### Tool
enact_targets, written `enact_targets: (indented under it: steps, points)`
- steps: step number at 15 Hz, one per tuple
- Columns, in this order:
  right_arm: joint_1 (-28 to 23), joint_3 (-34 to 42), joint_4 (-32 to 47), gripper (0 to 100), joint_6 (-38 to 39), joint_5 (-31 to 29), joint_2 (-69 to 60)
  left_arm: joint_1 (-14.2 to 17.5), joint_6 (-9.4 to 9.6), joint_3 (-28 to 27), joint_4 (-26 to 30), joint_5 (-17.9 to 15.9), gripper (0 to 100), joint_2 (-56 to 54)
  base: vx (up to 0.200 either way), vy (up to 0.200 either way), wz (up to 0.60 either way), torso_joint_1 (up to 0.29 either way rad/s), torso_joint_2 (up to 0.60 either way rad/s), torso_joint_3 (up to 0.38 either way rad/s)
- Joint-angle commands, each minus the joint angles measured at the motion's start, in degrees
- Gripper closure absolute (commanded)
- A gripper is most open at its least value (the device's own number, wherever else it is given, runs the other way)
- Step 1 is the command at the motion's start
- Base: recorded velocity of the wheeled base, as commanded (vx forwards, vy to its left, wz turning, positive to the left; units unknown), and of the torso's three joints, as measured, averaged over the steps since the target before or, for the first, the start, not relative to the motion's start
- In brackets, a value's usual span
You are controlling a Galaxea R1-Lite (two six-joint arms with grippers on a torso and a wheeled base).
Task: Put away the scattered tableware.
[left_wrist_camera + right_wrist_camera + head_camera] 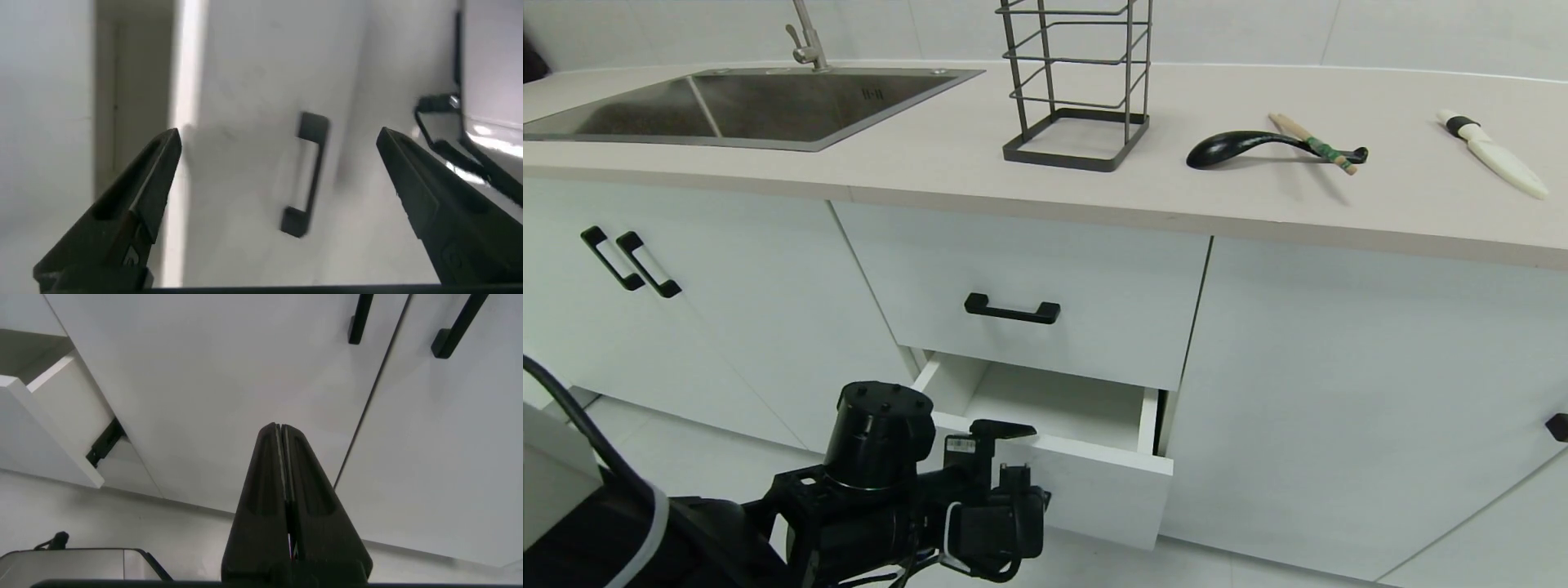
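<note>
- Far left on the beige counter [931, 155]: a sunken stainless steel sink [752, 106], with a chrome tap [805, 37] at its far rim.
- Below the sink: white cabinet doors, with a pair of black bar handles [629, 261] side by side.
- Near left: left end effector [278, 139], released, fingers spread wide, nothing held. It sits low, just at the front panel of the lower white drawer [1054, 408], which is pulled partway out.
- Left wrist view: a black bar handle [304, 175] on a white panel lies between the spread fingers, apart from both.
- Above the open drawer: upper white drawer, shut, with a black bar handle [1011, 309].
- Centre of the counter, far side: a dark grey square wire rack [1078, 82], upright.
- Right of the rack: a glossy black ladle-shaped spoon [1258, 149], lying flat with its bowl toward the rack.
- Wooden chopsticks with a green band [1313, 143] lie across the spoon's handle, touching it.
- Far right, well apart from the spoon: a white knife with a black band on the handle [1494, 155], lying flat on the counter.
- Right end effector [282, 457]: clenched, fingers pressed together, nothing between them. It faces the white cabinet doors, with a corner of the open drawer beside it.
</note>
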Motion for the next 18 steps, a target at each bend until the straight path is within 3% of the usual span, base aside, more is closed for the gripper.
enact_targets:
  steps: [1, 4, 7, 10, 13, 16, 18]
  points:
    - [0.01, 0.0, 0.02, 100, -0.01, 0.0, 0.07, 0.17, -0.2, -1.62, 0.0, 0.01, 0, 1.71, 0.0, 0.0, 0.0, 0.0, 0.0, 0.0]
    - [0.01, 0.0, 0.02, 100, -0.01, 0.0, 0.07, 0.43, -0.2, -4.96, -0.27, 0.01, 0, 7.6, 0.0, 0.0, 0.0, 0.0, 0.0, 0.0]
    - [0.01, 0.0, 0.02, 100, -0.01, 0.0, 0.07, 0.43, -0.29, -4.96, -1.23, -0.08, 0, 9.89, 0.0, 0.0, 0.0, 0.0, 0.0, 0.0]
    - [0.01, 0.0, 0.02, 100, -0.01, 0.0, 0.07, 0.17, -0.2, 0.93, -2.02, -0.34, 0, 6.55, 0.0, 0.0, 0.0, 0.0, 0.0, 0.0]
    - [0.01, 0.0, 0.02, 100, -0.01, 0.0, 0.07, -2.2, -0.46, 6.73, -1.94, -0.43, 0, -1.72, 0.0, 0.0, 0.0, 0.0, 0.0, 0.0]
    - [0.01, 0.0, 0.02, 100, -0.01, 0.0, 0.07, -4.14, -2.4, 13.06, -1.67, -0.08, 0, -7.6, 0.0, 0.0, 0.0, 0.0, 0.0, 0.0]
    - [0.01, 0.0, 0.02, 100, -0.01, 0.0, 0.07, -4.93, -2.48, 14.47, -1.58, -0.25, 0, -8.22, 0.0, 0.0, 0.0, 0.0, 0.0, 0.0]
